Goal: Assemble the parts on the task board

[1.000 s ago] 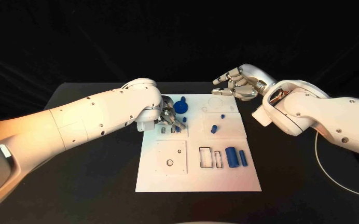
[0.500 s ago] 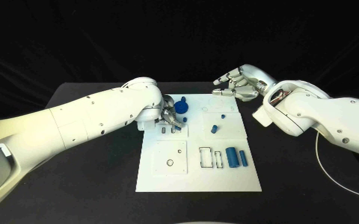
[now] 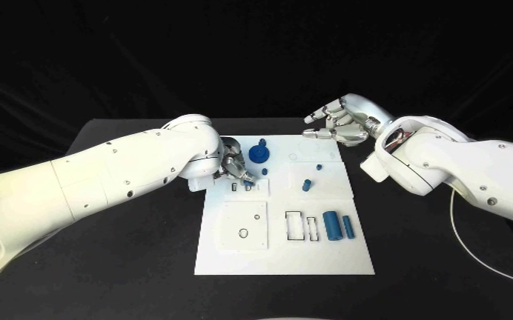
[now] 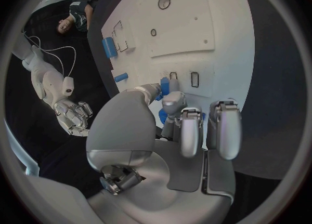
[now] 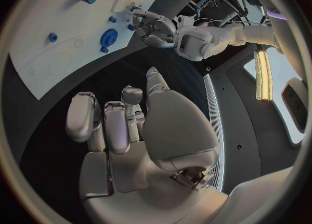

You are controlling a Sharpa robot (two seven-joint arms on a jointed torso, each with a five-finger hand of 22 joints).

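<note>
Black cloth covers the table (image 3: 128,261) and the backdrop behind it is dark. From the left edge of the head view the left arm (image 3: 96,179) reaches in, and the left hand (image 3: 233,168) sits low over the upper left part of the white task board (image 3: 283,250). Its fingers (image 4: 183,130) are drawn together and point down at the board; in the left wrist view a small blue peg (image 4: 165,86) stands between the thumb tip and a fingertip, so it looks pinched, though the view is too crowded to be sure of contact. Two small rectangular slots (image 4: 194,79) lie just beyond the fingertips.

Right of that hand, in the upper middle of the head view, a blue gear-like part (image 3: 260,155) stands on the board. Further right lie a small blue stub (image 3: 319,166) and a short blue piece (image 3: 307,184). Lower on the board, right of centre, two blue cylinders (image 3: 333,225) lie side by side next to black-outlined rectangular recesses (image 3: 293,225). The board's lower left holds a square plate with small holes (image 3: 244,225).

At the upper right of the head view, the right hand (image 3: 340,122) hovers beyond the board's far right corner, off the board, with its fingers (image 5: 107,122) curled loosely inward and nothing in them. The right arm (image 3: 449,164) runs off the right edge.
</note>
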